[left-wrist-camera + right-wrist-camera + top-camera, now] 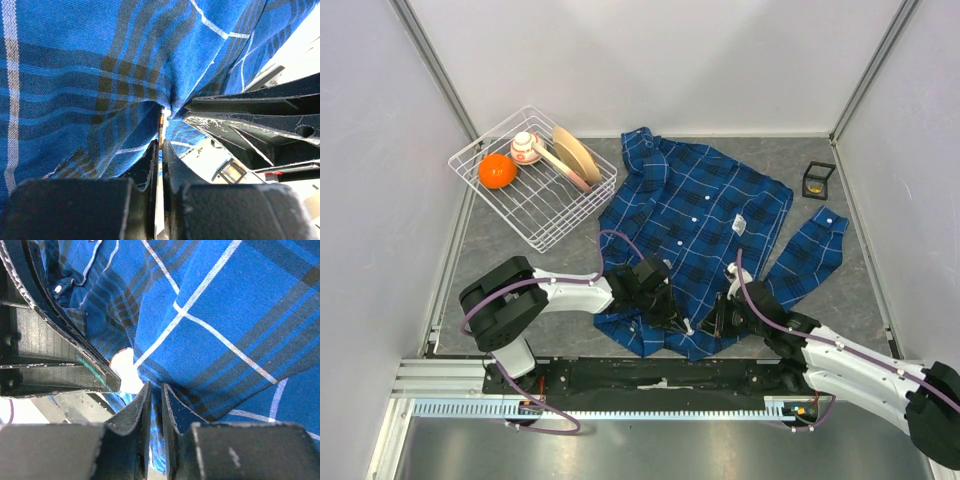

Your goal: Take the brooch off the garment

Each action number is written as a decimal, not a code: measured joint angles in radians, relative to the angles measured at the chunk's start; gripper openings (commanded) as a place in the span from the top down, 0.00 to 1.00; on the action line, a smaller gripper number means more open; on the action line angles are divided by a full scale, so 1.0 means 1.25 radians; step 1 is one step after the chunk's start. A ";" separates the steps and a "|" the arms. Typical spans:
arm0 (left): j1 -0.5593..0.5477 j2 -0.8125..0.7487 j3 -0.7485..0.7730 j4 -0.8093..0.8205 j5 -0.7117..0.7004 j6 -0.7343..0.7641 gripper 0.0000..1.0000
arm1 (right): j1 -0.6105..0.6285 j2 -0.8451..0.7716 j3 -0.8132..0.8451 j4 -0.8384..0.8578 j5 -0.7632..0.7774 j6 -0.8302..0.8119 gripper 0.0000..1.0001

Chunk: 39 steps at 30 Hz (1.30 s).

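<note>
The garment (695, 215), a blue plaid shirt, lies spread on the table with its white tag (740, 224) facing up. Both grippers meet at its near hem. My left gripper (682, 322) is shut on a thin white disc, the brooch (689, 325). The disc shows edge-on between the jaws in the left wrist view (161, 131) and as a white round patch in the right wrist view (125, 374). My right gripper (716, 322) is shut on a fold of shirt cloth (210, 330) right beside the brooch. The hem is lifted off the table there.
A white wire basket (470, 160) at the back left holds an orange (497, 171), a cup and plates. A small black box (817, 180) stands at the back right. Enclosure walls close in both sides and the back.
</note>
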 measured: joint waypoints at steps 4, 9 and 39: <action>-0.002 0.000 0.001 -0.002 0.000 0.007 0.98 | 0.000 0.035 0.000 0.034 -0.018 -0.012 0.84; -0.004 0.000 0.006 -0.008 -0.001 0.013 0.98 | 0.000 0.050 0.000 0.071 -0.027 -0.016 0.85; -0.020 -0.002 0.023 -0.065 -0.037 0.049 0.98 | -0.005 0.207 0.021 0.179 -0.080 -0.030 1.00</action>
